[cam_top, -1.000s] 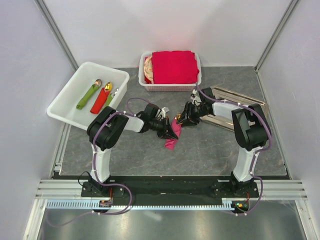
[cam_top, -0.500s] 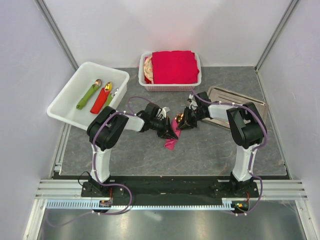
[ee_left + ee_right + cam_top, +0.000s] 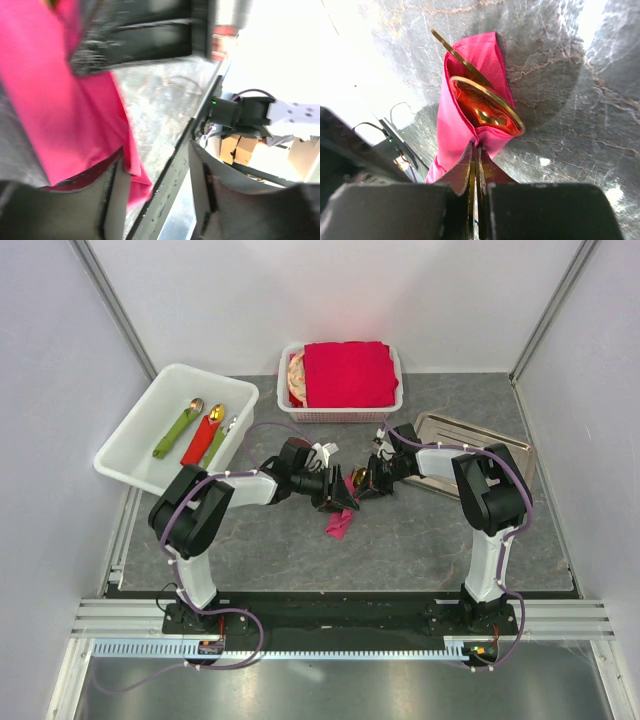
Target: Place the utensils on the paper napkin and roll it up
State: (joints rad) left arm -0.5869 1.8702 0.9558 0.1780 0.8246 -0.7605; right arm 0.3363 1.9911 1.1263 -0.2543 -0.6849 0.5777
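In the middle of the top view, the right gripper [image 3: 475, 150] is clenched on the upper part of the paper napkin [image 3: 451, 125]. The napkin loosely cups the spoon [image 3: 485, 107] and a second gold utensil [image 3: 454, 50] over the surface [image 3: 560, 100]. The left gripper [image 3: 155, 162] stands released beside the napkin's trailing tail. With only that one pinch, the loose wrap may unfurl or the utensils may slide out.
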